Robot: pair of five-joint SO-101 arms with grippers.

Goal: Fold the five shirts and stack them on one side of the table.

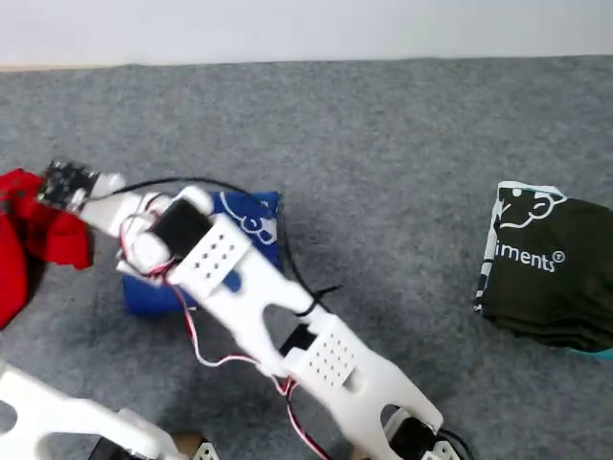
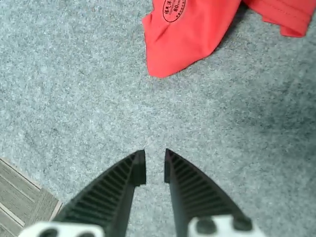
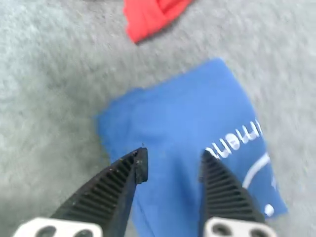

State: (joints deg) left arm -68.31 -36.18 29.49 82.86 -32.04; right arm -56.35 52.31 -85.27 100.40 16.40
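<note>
Grey carpet [image 1: 383, 125] in the high view held a dark folded stack [image 1: 546, 268] at right, a blue shirt [image 1: 259, 216] mid-table and a crumpled red shirt [image 1: 29, 240] at left. In the left wrist view, the left gripper [image 2: 155, 168], barely parted and empty, faced the red shirt. In the right wrist view, the right gripper [image 3: 173, 165] gaped over the folded blue shirt, apparently not yet stacked.

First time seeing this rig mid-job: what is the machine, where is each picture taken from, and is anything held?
Two small white robot arms work at a grey table. One picture looks down from above; the other two come from a camera on each arm's wrist, looking past its black jaws. On the table lie a crumpled red shirt, a blue shirt and a stack of folded dark shirts. The right arm has its jaws open over the blue shirt; the left arm has its slightly apart over bare table. Nothing is held.
</note>
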